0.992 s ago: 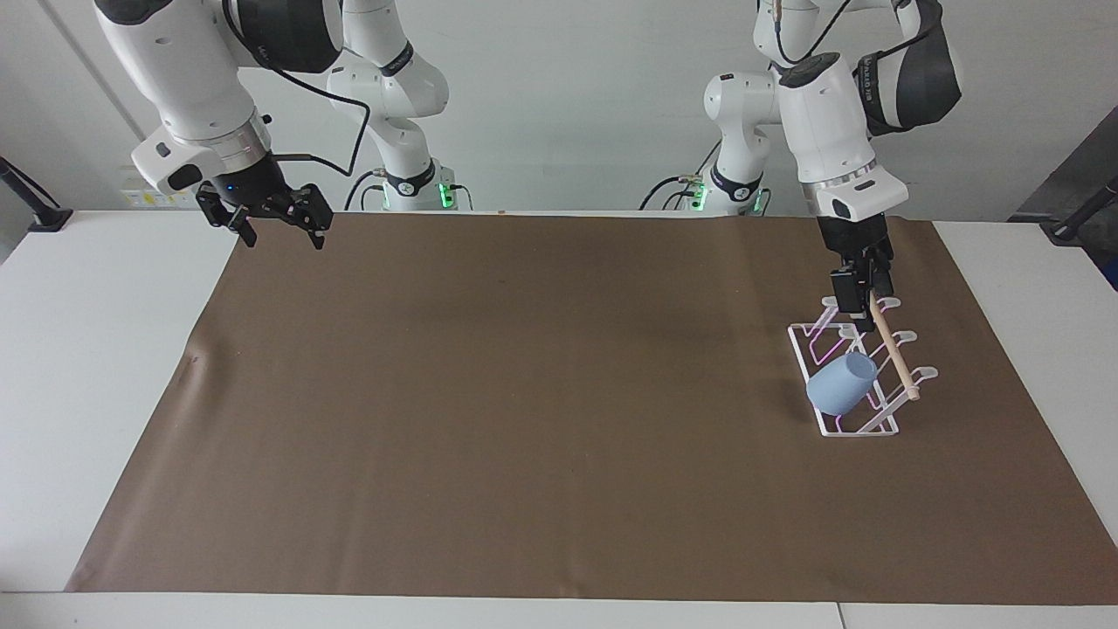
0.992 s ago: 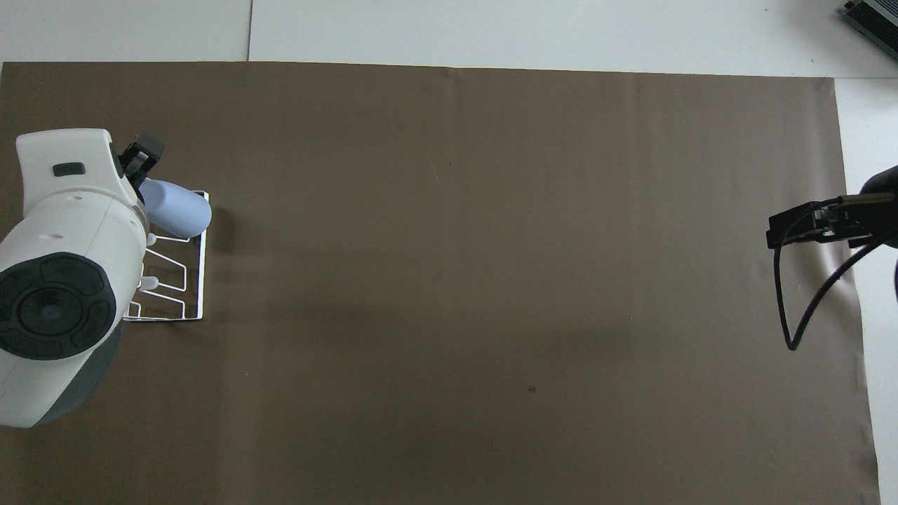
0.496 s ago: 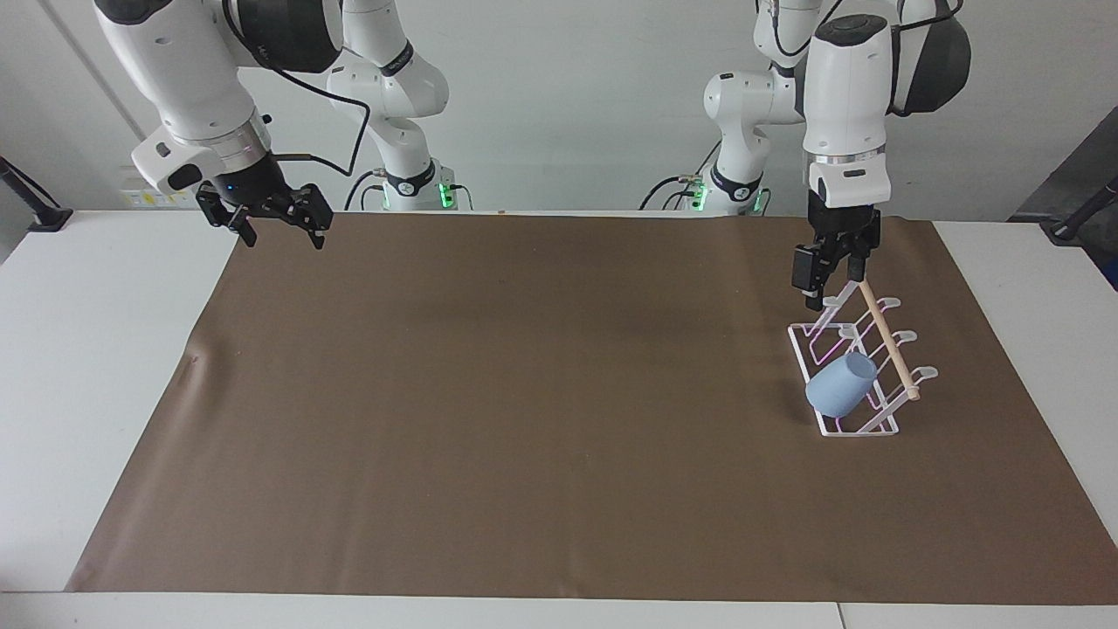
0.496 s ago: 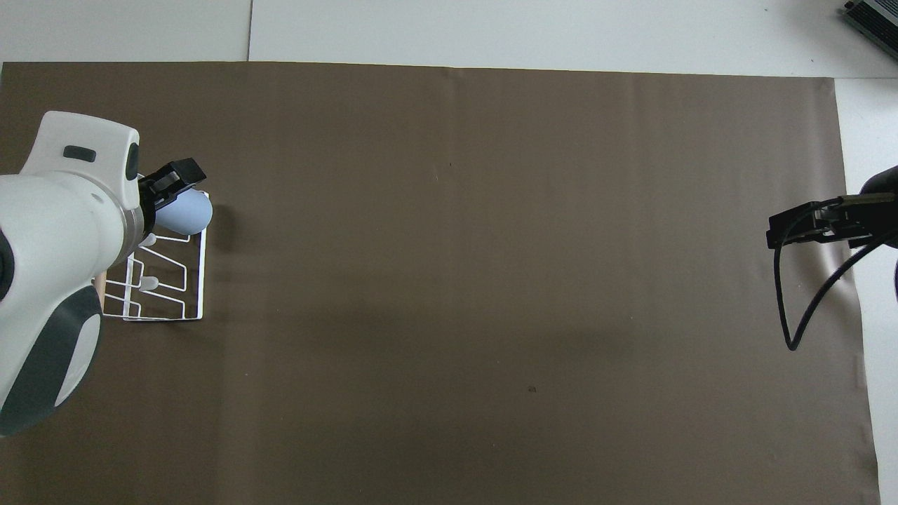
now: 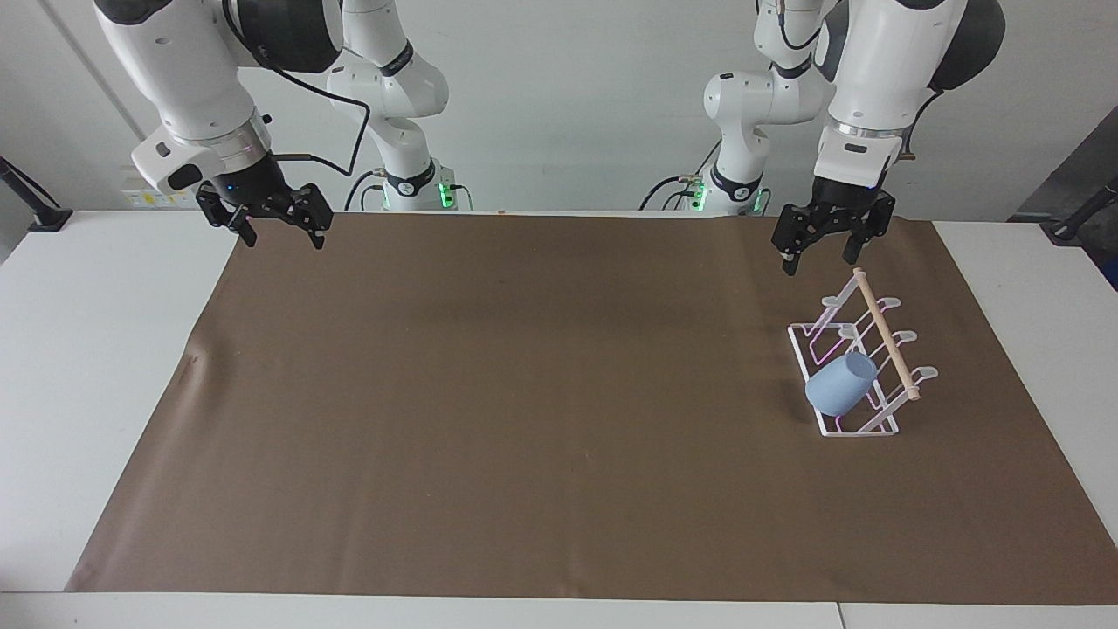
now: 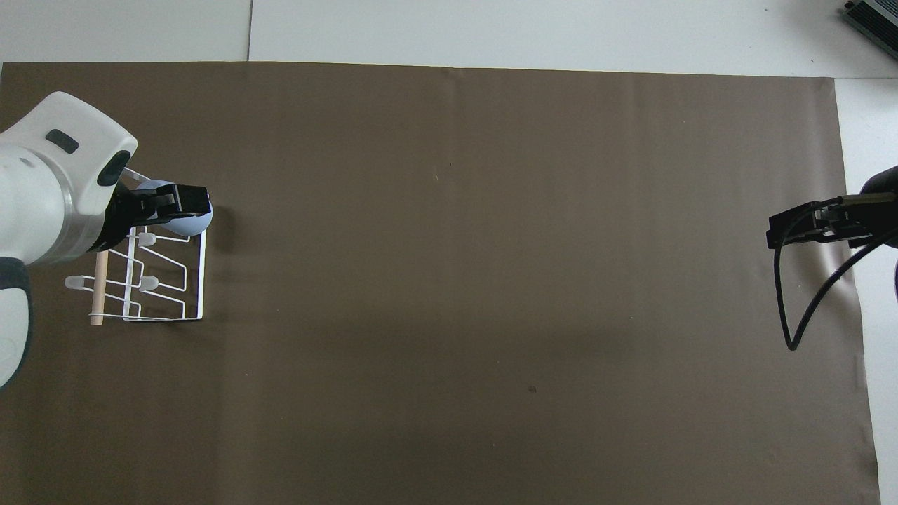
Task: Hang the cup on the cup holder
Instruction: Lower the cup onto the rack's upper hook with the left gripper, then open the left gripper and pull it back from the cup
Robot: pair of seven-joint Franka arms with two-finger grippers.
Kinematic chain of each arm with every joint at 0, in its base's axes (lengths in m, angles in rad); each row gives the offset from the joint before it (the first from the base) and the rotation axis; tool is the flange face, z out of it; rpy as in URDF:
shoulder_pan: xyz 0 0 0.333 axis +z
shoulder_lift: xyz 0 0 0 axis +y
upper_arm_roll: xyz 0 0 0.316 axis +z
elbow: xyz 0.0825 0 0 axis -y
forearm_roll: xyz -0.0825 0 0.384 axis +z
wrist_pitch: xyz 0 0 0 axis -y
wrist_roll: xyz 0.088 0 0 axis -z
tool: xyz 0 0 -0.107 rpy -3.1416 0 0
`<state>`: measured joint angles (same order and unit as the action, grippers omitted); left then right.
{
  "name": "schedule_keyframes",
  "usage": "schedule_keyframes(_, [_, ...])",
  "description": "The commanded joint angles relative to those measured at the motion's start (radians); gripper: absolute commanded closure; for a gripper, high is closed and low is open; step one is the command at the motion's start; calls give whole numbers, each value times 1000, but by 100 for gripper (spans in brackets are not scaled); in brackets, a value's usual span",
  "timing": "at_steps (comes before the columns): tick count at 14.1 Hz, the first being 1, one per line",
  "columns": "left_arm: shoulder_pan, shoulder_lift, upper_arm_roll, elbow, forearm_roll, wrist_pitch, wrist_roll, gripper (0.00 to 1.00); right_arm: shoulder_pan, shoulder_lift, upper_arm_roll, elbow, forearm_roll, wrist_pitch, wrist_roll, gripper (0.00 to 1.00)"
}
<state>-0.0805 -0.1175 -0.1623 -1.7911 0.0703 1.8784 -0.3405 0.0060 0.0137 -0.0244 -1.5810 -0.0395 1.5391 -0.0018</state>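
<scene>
The light-blue cup (image 5: 841, 383) hangs tilted on a prong of the white wire cup holder (image 5: 882, 426), at the holder's end farther from the robots. Nothing grips the cup. The holder stands toward the left arm's end of the table, its wooden dowel (image 5: 884, 333) across the top. My left gripper (image 5: 817, 264) hovers open and empty high near the holder. In the overhead view the left gripper (image 6: 196, 203) covers part of the cup (image 6: 184, 224) on the holder (image 6: 201, 280). My right gripper (image 5: 286, 244) waits open over the mat's edge at its own end, also seen as right gripper (image 6: 772, 235).
A brown mat (image 5: 524, 393) covers most of the white table (image 5: 96, 367). A dark device (image 6: 873, 17) lies on the table at the corner farthest from the robots, at the right arm's end. A black cable (image 6: 793, 308) dangles from the right arm.
My left gripper has lifted away from the holder's dowel, drawn back toward the robots and turned. Cup, holder and right arm have stayed put.
</scene>
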Motion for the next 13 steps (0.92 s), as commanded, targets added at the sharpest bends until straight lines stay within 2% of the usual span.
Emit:
schedule_keyframes(1, [-62,27,93,70,-26,-77,148,0,-11,-21,8,-24,-8,-2,-13,0])
schedule_keyframes(5, [-55,67,128,160,-40,-220,355,0,-11,-21,8,-24,-8,-2,-13,0])
schedule_keyframes(8, [16,81,130,226,-99,-332,518,0,-11,-21,9,-24,-8,-2,-13,0])
schedule_keyframes(13, [22,75,141,253,-103,-384,580,0,-11,-21,8,-24,-8,-2,-13,0])
